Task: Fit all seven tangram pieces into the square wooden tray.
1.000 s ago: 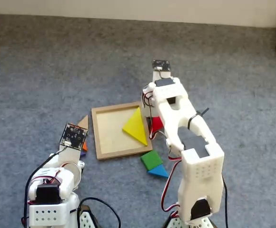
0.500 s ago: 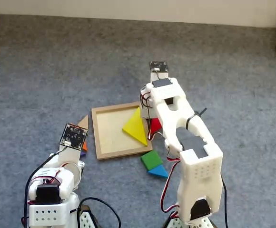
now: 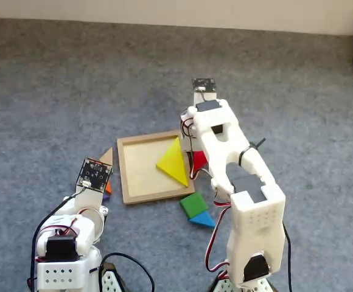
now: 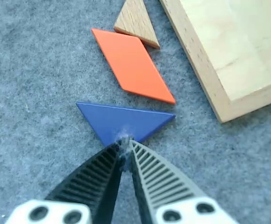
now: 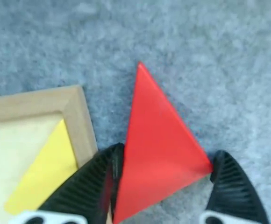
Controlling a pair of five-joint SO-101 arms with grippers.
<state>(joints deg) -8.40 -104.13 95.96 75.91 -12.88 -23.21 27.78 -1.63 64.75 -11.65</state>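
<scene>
Scarcely moved, right claw [image 5: 167, 154] clasping red triangle [image 5: 154, 116], yellow triangle [image 3: 173, 162] unmoved.

White arms [image 3: 237, 176], black servos [image 3: 61, 248], red cables [image 3: 212, 244], ribbed black pincer fingers [image 5: 84, 186].

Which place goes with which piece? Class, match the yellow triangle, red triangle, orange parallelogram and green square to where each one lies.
Pieces:
1. yellow triangle
2. red triangle
3. orange parallelogram
4. green square

Places:
A. between the right fingers
B. beside a light blue triangle
C. inside the tray
D. next to a wooden triangle

Pairs: 1-C, 2-A, 3-D, 4-B
</scene>
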